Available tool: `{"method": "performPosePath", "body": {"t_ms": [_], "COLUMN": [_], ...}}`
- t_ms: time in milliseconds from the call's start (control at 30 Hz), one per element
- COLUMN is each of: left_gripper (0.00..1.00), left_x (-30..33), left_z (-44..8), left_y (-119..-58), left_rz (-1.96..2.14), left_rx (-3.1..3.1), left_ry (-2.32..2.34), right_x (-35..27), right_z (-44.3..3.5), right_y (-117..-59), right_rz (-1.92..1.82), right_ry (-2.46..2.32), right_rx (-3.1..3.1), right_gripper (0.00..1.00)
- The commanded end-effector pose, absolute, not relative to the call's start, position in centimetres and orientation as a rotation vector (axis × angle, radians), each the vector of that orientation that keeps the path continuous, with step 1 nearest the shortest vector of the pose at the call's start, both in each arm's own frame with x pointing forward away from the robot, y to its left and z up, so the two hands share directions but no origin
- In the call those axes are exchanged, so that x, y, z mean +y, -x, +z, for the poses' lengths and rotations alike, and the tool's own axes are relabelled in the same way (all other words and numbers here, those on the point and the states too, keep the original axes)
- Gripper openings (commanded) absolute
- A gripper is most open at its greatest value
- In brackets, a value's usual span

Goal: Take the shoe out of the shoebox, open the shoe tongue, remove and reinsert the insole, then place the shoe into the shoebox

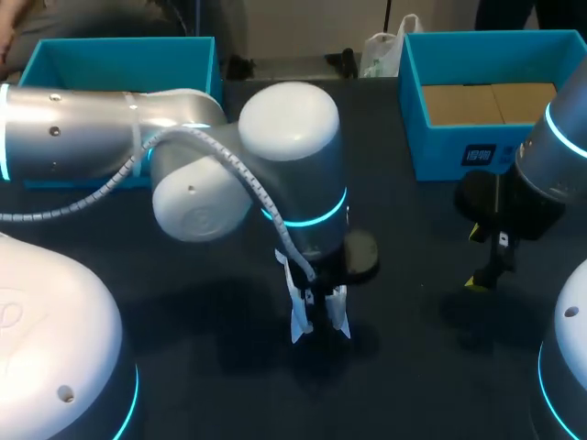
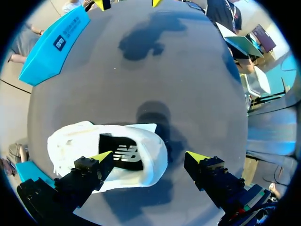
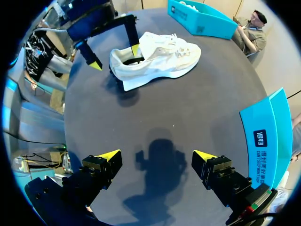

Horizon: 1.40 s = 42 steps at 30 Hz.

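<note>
The shoe [image 3: 164, 59] lies under the left end effector [image 2: 149, 156] (fingers apart, one tip at its opening).

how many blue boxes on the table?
2. Left blue box at the far left, partly behind my left arm; right blue box at the far right. None likely hidden.

Saw only white scraps of the shoe [image 1: 297, 319] in the head view, rest covered by the left arm [image 1: 293, 156]; found the right shoebox [image 1: 440, 151] cut by the edge.
</note>
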<state>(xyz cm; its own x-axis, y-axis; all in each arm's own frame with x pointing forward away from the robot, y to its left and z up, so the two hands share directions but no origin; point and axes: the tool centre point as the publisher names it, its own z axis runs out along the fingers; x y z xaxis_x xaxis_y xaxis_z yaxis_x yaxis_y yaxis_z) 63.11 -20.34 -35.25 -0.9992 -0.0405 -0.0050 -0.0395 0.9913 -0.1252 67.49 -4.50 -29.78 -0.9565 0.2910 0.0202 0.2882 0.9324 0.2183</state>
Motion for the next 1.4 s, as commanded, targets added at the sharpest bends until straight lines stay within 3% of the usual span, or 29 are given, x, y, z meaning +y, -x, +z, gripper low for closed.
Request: {"method": "performPosePath", "body": {"t_ms": [33,400,600,733,800,900,967,1100,1167,1200,1400], "left_gripper": [1.00,1.00,0.94,0.78,0.77,0.50,0.49,0.35,0.16,0.00,0.00], "left_x": [-20.2,-20.5,-21.2,-21.5,-21.7,-21.9,-21.9,-21.9,-21.7,-21.7,-21.0], "left_z": [-36.7,-39.1,-39.5,-39.5,-39.5,-39.6,-39.8,-40.0,-40.0,-40.0,-39.0], "left_y": [-62.5,-62.3,-62.2,-62.1,-62.2,-62.3,-62.4,-62.4,-62.5,-62.5,-62.7], "left_rz": [-0.204,-0.207,-0.190,-0.185,-0.181,-0.163,-0.149,-0.136,-0.132,-0.130,-0.145], "left_rx": [3.103,3.101,3.095,3.085,3.081,3.081,3.083,3.089,3.089,3.090,3.097], "left_ry": [0.083,0.107,0.095,0.096,0.099,0.108,0.114,0.123,0.126,0.129,0.119], "right_x": [-4.5,-4.5,-4.5,-4.5,-4.5,-4.5,-4.5,-4.5,-4.5,-4.5,-4.5], "right_z": [-29.8,-29.8,-29.8,-29.8,-29.8,-29.8,-29.8,-29.8,-29.8,-29.8,-29.8], "right_y": [-67.4,-67.4,-67.4,-67.4,-67.4,-67.4,-67.4,-67.4,-67.4,-67.4,-67.4], "right_rz": [0.342,0.342,0.342,0.342,0.342,0.342,0.342,0.342,0.342,0.342,0.342], "right_ry": [-0.461,-0.461,-0.461,-0.461,-0.461,-0.461,-0.461,-0.461,-0.461,-0.461,-0.461], "right_rx": [3.074,3.074,3.074,3.074,3.074,3.074,3.074,3.074,3.074,3.074,3.074], "right_gripper": [1.00,1.00,1.00,1.00,1.00,1.00,1.00,1.00,1.00,1.00,1.00]}}
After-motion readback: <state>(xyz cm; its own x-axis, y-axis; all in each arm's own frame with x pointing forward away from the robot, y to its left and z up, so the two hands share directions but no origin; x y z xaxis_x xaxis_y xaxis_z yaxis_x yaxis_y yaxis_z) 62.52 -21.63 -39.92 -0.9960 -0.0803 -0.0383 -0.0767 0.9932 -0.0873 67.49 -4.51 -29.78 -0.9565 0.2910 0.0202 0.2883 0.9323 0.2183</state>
